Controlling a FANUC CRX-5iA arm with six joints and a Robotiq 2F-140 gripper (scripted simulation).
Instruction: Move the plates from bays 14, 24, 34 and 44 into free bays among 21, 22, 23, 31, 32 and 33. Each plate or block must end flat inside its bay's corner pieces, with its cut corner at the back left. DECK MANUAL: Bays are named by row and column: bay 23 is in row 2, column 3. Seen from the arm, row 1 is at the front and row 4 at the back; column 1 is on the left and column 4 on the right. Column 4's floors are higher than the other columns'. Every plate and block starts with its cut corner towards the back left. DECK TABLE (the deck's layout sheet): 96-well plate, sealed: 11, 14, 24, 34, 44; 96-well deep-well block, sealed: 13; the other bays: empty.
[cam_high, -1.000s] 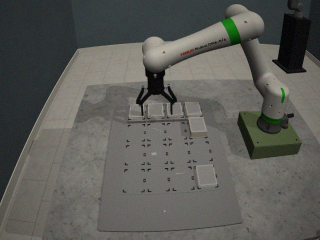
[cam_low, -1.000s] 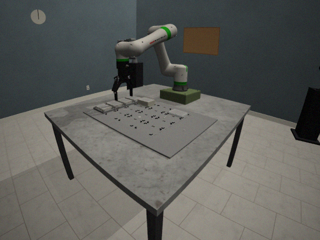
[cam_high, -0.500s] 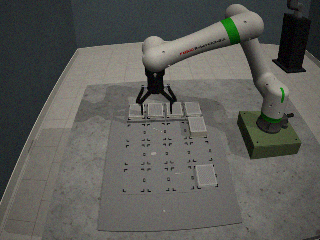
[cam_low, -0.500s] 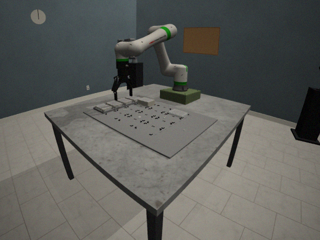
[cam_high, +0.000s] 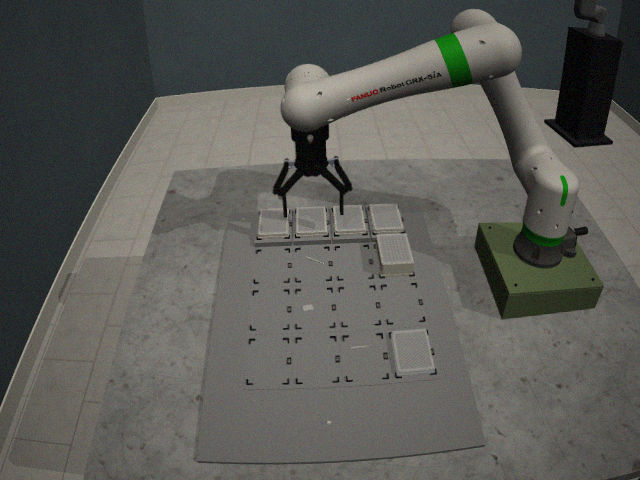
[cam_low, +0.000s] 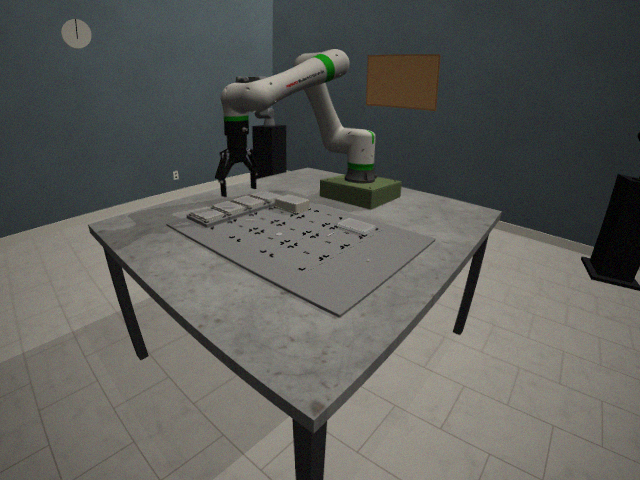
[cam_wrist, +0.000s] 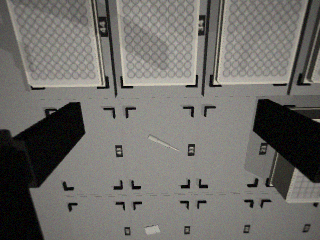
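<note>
The long axis of every plate runs left-right as the arm faces them, crossways to its reach. Four sealed plates line the raised column: the bay 14 plate (cam_high: 386, 218) (cam_wrist: 316, 60), bay 24 plate (cam_high: 349, 219) (cam_low: 251, 200) (cam_wrist: 257, 42), bay 34 plate (cam_high: 311, 220) (cam_low: 230, 207) (cam_wrist: 159, 42) and bay 44 plate (cam_high: 273, 222) (cam_low: 206, 215) (cam_wrist: 57, 45). I can't make out their cut corners from here. I count five plates altogether, the fifth being the bay 11 plate (cam_high: 413, 351) (cam_low: 356, 225), plus one taller deep-well block (cam_high: 395, 252) (cam_low: 292, 201) (cam_wrist: 300, 175) in bay 13. The gripper (cam_high: 313, 214) (cam_low: 238, 191) (cam_wrist: 169, 116) points downward, its two fingers wide open with nothing between them, raised above the deck (cam_high: 336, 439) (cam_low: 330, 294). Two pale slivers lie about, one in bay 33 (cam_high: 315, 259) (cam_wrist: 165, 140), one in bay 21 (cam_high: 359, 349); one small white scrap (cam_high: 308, 307) (cam_wrist: 152, 229) lies in bay 32.
</note>
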